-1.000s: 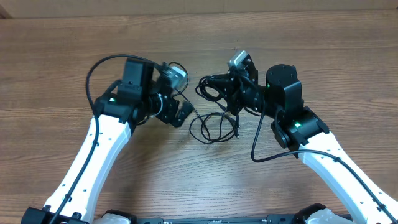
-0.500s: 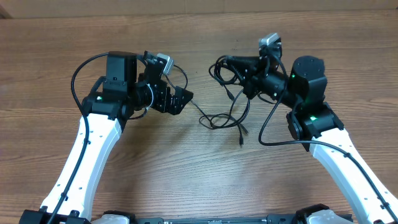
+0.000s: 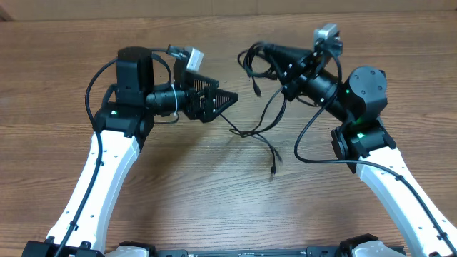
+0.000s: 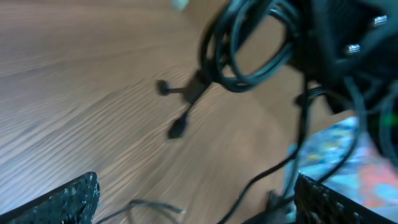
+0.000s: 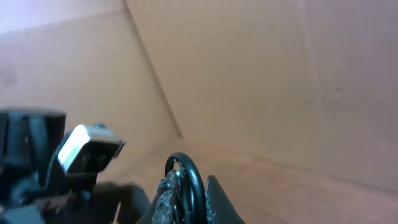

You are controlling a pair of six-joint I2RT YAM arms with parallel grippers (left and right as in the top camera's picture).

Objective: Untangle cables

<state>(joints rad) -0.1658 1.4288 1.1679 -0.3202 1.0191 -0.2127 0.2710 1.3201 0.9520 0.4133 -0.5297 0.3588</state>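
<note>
Several cables [image 4: 219, 76] dangle, pinched in right end effector [image 3: 275, 58].

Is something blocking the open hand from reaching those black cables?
No, nothing visible is in the way. The open left hand points at the cables, with only bare table under the gap between them. The right hand is shut on the bundle, holding it up.
</note>
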